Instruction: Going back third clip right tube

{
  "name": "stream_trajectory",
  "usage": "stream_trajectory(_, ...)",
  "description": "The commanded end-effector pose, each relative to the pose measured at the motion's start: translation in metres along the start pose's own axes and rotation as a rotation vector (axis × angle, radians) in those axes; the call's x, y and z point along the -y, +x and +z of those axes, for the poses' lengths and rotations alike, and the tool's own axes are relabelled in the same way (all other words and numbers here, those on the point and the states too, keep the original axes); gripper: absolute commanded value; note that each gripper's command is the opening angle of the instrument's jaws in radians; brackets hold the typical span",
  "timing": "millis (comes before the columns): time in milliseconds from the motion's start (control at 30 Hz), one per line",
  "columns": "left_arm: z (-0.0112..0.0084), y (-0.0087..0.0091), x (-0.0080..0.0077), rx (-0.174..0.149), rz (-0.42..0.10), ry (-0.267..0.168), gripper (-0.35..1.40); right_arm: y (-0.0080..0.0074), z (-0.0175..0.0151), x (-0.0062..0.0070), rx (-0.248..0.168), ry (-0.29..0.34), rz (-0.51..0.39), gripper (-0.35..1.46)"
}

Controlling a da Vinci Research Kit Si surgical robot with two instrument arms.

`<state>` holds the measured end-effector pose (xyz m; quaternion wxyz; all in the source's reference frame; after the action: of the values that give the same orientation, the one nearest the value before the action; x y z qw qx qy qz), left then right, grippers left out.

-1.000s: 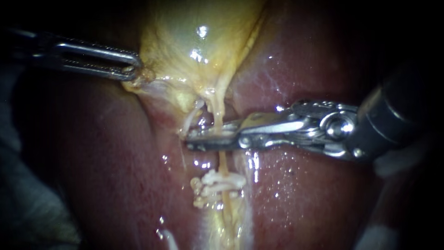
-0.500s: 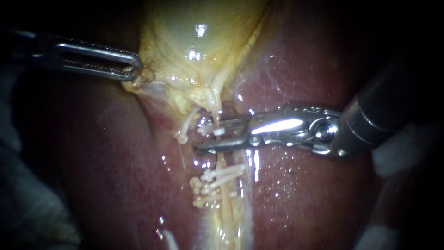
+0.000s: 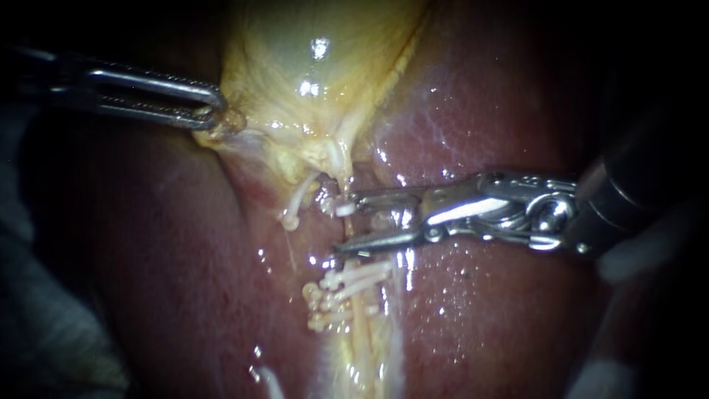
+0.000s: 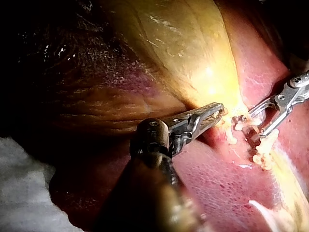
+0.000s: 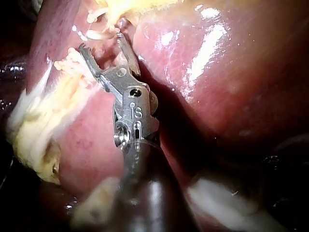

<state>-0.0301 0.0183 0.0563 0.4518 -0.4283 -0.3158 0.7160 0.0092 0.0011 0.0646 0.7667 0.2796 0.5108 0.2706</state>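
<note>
1. Claw of right instrument [image 3: 346,224], entering from 3 o'clock: wide, holding nothing; its two halves lie either side of the right tube [image 3: 344,176].
2. White clip [image 3: 337,207] across that tube, just beside the upper half's tip.
3. Lower clips [image 3: 347,288] clustered towards 6 o'clock; liver [image 3: 473,318] beneath.
4. Left instrument [image 3: 210,112], from 9 o'clock: claw clamped on gallbladder [image 3: 310,66] edge.

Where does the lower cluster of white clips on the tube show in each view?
Endoscope view: cluster of clips at lower centre, just under the right instrument.
Left wrist view: ahead of the left instrument, beside the right instrument.
Right wrist view: beside the right instrument's tip.
Shared landmark: the right instrument, next to the cluster in every view.
</note>
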Motion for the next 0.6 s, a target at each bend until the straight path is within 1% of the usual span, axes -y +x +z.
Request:
stream_trajectory(33, 0.0, 0.0, 0.0, 0.0, 0.0, 0.0, -0.35, 0.0001, -0.0003, 0.0, -0.001, -0.006, -0.009, 0.5)
stream_trajectory(100, 0.0, 0.0, 0.0, 0.0, 0.0, 0.0, -0.35, 0.0003, -0.001, 0.0003, -0.005, -0.019, -0.036, 0.5)
stream_trajectory(167, 0.0, 0.0, 0.0, 0.0, 0.0, -0.001, -0.35, 0.0006, -0.002, 0.0008, -0.005, -0.025, -0.071, 0.5)
stream_trajectory(300, -0.0001, 0.0, 0.0, 0.0, 0.0, -0.001, -0.35, 0.0013, -0.0042, 0.0024, -0.001, -0.013, -0.148, 0.5)
stream_trajectory(367, -0.0001, 0.0, 0.0, 0.0, 0.0, -0.001, -0.35, 0.0017, -0.0053, 0.0035, 0.0, -0.006, -0.186, 0.5)
stream_trajectory(467, -0.0001, 0.0, 0.0, 0.0, 0.0, -0.001, -0.35, 0.0019, -0.0065, 0.0048, 0.003, 0.002, -0.25, 0.5)
stream_trajectory(533, -0.0001, 0.0, 0.0, 0.0, 0.0, -0.001, -0.35, 0.0018, -0.0071, 0.0053, 0.004, 0.006, -0.28, 0.5)
stream_trajectory(600, -0.0001, 0.0, 0.0, 0.0, 0.0, -0.001, -0.35, 0.0017, -0.0076, 0.0056, 0.005, 0.01, -0.316, 0.5)
